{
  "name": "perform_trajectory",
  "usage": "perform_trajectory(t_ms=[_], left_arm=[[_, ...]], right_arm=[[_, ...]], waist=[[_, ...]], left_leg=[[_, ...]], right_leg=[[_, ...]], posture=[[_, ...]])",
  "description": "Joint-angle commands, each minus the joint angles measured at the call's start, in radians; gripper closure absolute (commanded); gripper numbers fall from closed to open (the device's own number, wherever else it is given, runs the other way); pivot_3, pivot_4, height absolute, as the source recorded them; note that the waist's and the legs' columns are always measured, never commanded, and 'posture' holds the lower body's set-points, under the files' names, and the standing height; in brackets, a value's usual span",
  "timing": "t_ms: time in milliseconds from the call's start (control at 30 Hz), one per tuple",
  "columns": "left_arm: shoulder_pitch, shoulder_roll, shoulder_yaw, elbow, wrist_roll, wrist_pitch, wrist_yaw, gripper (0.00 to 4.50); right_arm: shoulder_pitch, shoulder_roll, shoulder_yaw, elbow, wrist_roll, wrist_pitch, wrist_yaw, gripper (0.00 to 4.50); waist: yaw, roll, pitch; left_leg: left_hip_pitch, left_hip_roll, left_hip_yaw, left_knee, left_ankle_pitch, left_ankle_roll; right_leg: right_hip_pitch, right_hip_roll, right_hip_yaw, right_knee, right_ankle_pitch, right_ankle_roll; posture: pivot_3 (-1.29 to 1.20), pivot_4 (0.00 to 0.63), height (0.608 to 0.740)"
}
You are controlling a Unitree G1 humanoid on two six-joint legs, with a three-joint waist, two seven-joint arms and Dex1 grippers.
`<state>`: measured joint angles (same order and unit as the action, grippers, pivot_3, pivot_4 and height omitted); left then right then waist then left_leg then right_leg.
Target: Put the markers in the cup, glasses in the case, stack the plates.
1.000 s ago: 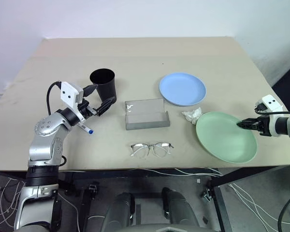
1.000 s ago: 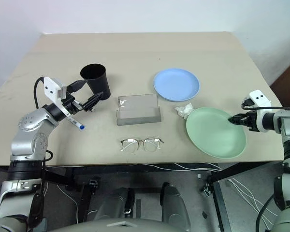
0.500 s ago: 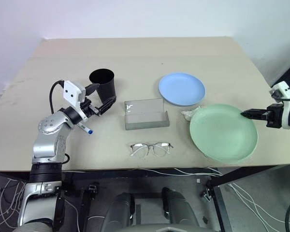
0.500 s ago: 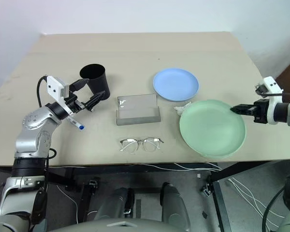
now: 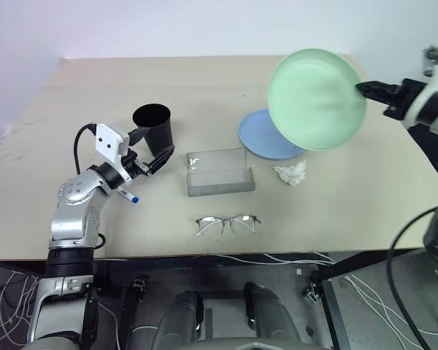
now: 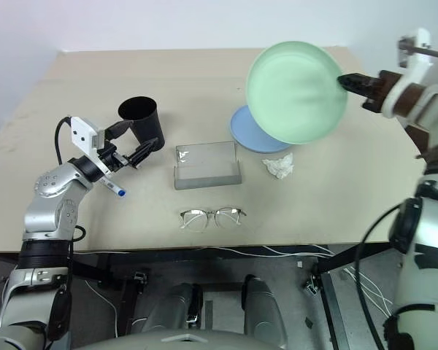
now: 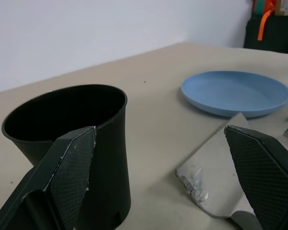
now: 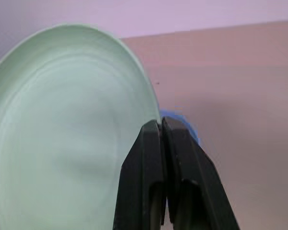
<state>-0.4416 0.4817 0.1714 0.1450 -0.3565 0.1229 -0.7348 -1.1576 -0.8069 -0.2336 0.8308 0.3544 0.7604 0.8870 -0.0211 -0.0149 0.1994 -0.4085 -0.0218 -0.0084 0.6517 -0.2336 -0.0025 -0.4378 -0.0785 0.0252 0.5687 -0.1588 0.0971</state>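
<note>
Beige and matte, the desk [image 5: 204, 87] stands against a white wall, and I note the following on it. My right claw [image 5: 363, 89] is pinched tight on the rim of the mint green plate [image 5: 315, 98], which is lifted clear of the desk, tilted toward the camera, and hangs above the light blue plate [image 5: 266, 138]; the blue plate lies flat, partly hidden behind the green one. My left claw [image 5: 147, 149] has its two fingers spread wide with nothing between them, one finger just beside the black cup [image 5: 155, 127], which stands upright. One marker [image 5: 128, 195] with a blue cap lies on the desk under the left wrist. Right of the cup sits the grey case [image 5: 219, 172], and the glasses [image 5: 228, 224] lie near the front edge, apart from the case. I see a crumpled white tissue [image 5: 290, 173] right of the case, in front of the blue plate.
</note>
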Motion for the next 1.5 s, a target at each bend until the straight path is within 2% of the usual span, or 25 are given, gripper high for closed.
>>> perform_trajectory(t_ms=[33,267,533,933,1267,1300,1400,1500], left_arm=[[-0.002,0.007,0.008,-0.053,-0.001,-0.009,0.012,0.0],[0.014,0.011,0.014,-0.07,-0.001,-0.011,0.025,0.0],[0.027,0.013,0.02,-0.063,0.002,-0.026,0.025,0.0],[0.022,0.008,0.014,-0.008,0.01,-0.077,0.01,0.0],[0.024,0.007,0.01,-0.045,0.011,-0.055,0.031,0.0],[0.024,0.007,0.009,-0.05,0.011,-0.051,0.034,0.0],[0.023,0.009,0.007,-0.064,0.013,-0.04,0.041,0.0],[0.019,0.012,0.007,-0.072,0.013,-0.031,0.047,0.0]], right_arm=[[-0.108,0.069,0.013,0.148,-0.065,-0.112,-0.154,4.48],[-0.19,0.195,-0.006,0.414,-0.131,-0.222,-0.456,4.48],[-0.159,0.25,0.012,0.45,-0.18,-0.286,-0.556,4.48],[-0.17,0.33,-0.009,0.435,-0.182,-0.294,-0.598,4.48],[-0.185,0.326,0.002,0.429,-0.202,-0.305,-0.596,4.48],[-0.187,0.326,0.004,0.427,-0.205,-0.305,-0.593,4.01],[-0.194,0.327,0.02,0.421,-0.218,-0.304,-0.569,3.13],[-0.198,0.327,0.03,0.416,-0.231,-0.32,-0.562,2.03]], waist=[[0.001,0.0,0.0],[0.008,0.0,0.0],[0.0,0.001,0.0],[-0.023,0.001,0.0],[-0.024,0.001,0.0],[-0.024,0.001,0.0],[-0.024,0.001,0.0],[-0.024,0.001,0.0]], left_leg=[[0.0,0.0,0.0,0.0,0.0,0.0],[-0.003,-0.001,0.0,-0.002,0.0,0.0],[-0.002,-0.001,0.0,-0.003,0.0,0.0],[0.0,-0.001,0.0,-0.001,0.0,0.0],[0.001,0.0,0.001,-0.001,0.0,0.0],[0.001,0.0,0.001,-0.001,0.0,0.0],[0.001,0.0,0.001,-0.001,0.0,0.0],[0.001,0.0,0.001,-0.001,0.0,0.0]], right_leg=[[-0.001,0.0,0.0,0.0,0.0,0.0],[-0.003,-0.001,0.0,-0.001,0.002,0.003],[-0.003,-0.001,0.0,0.0,0.002,0.004],[-0.003,0.0,0.0,0.008,0.002,0.004],[-0.003,0.0,0.001,0.009,0.002,0.004],[-0.003,0.0,0.001,0.009,0.002,0.004],[-0.003,0.0,0.001,0.009,0.002,0.004],[-0.003,0.0,0.001,0.009,0.002,0.004]], posture=[[0.0,0.15,0.733],[0.0,0.15,0.733],[0.0,0.15,0.733],[0.0,0.15,0.733],[0.0,0.15,0.733],[0.0,0.15,0.733],[0.0,0.15,0.733],[0.0,0.15,0.733]])
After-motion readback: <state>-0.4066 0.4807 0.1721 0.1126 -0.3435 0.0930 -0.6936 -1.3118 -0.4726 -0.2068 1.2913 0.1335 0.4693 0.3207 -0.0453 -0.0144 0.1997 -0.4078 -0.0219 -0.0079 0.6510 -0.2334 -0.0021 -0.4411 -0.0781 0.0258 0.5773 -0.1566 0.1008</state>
